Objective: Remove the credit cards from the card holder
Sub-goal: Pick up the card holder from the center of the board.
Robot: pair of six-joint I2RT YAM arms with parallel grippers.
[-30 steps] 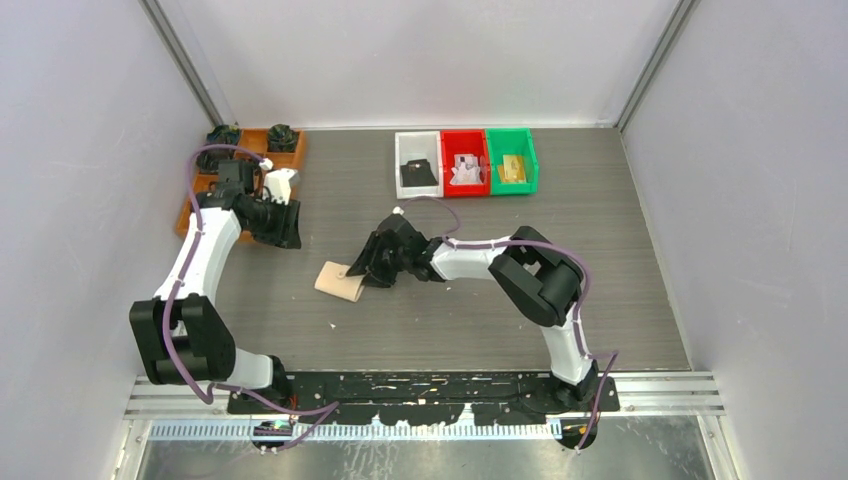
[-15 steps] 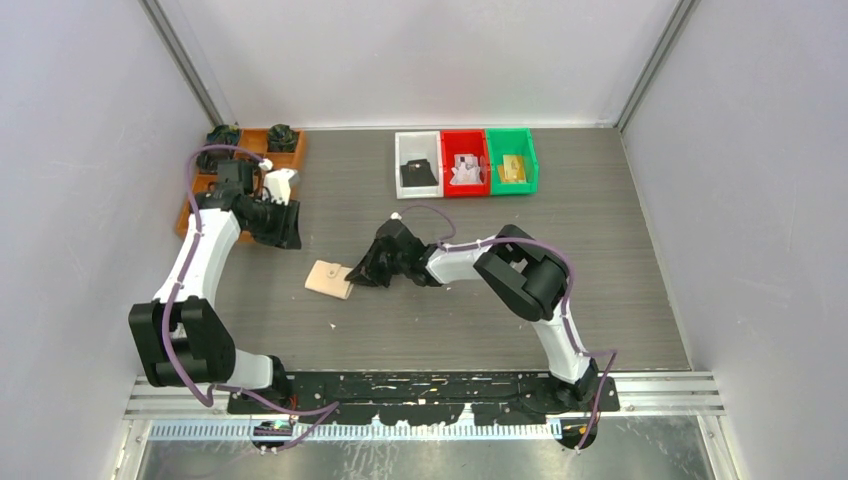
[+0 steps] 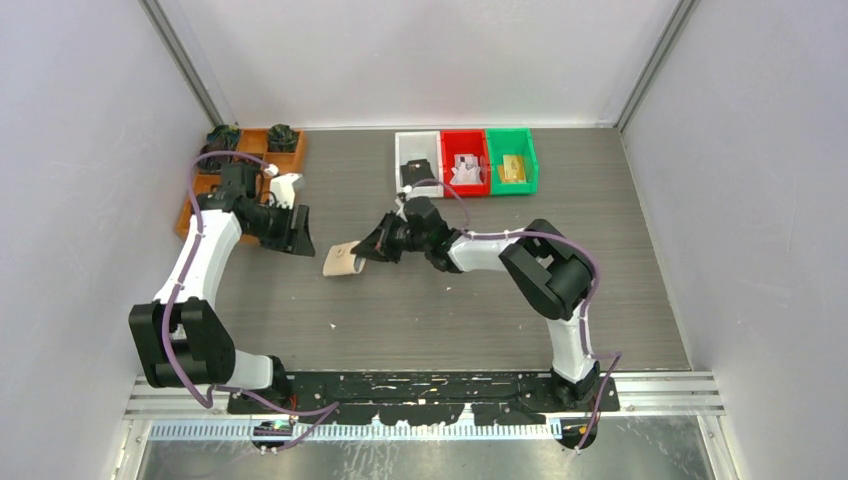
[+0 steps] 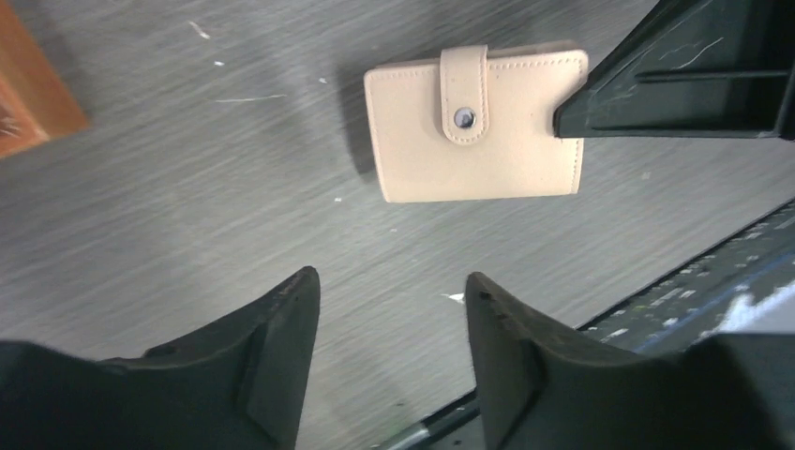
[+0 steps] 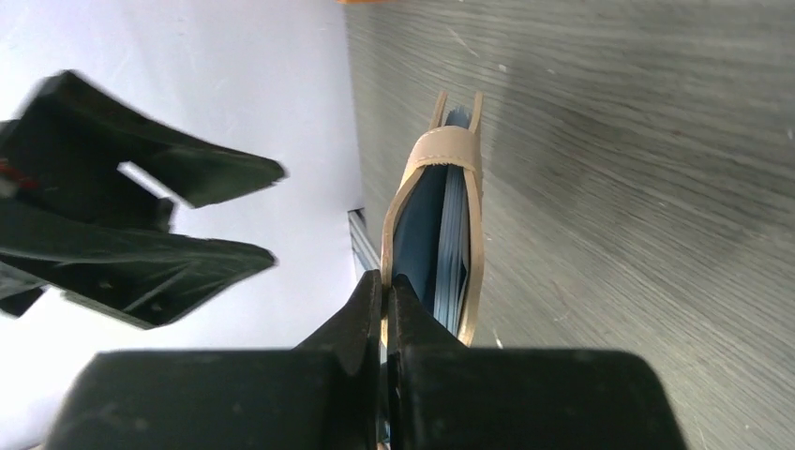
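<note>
The right fingers [image 5: 367, 314] are pinched tight on one tan cover of the card holder [image 4: 506, 150]. They hold it up on edge over the tabletop [image 3: 450, 310], prob. so its strap face is presented to the other arm. The snap strap [image 4: 464, 94] is buttoned across, so the holder is shut. Edge-on there are blue-grey pockets btwn the covers, but no separate card edge can be made out. The left fingers [image 4: 272, 347] stand part-spread w/ nothing btwn them, near the holder, aimed at its strap face, not touching. They look lined up to pop the snap while the right arm steadies the holder. Farther back sit three bins in a row, side by side: white bin [image 3: 399, 165] w/ a black card [image 3: 418, 175], red bin [image 3: 465, 138] w/ white-pink cards [image 3: 465, 168], green bin [image 3: 532, 160] w/ a gold card [image 3: 513, 168]. They seem sorted by colour. At the far left is an orange-brown tray [image 3: 300, 140] w/ dark items in its compartments, too small to ID.
</note>
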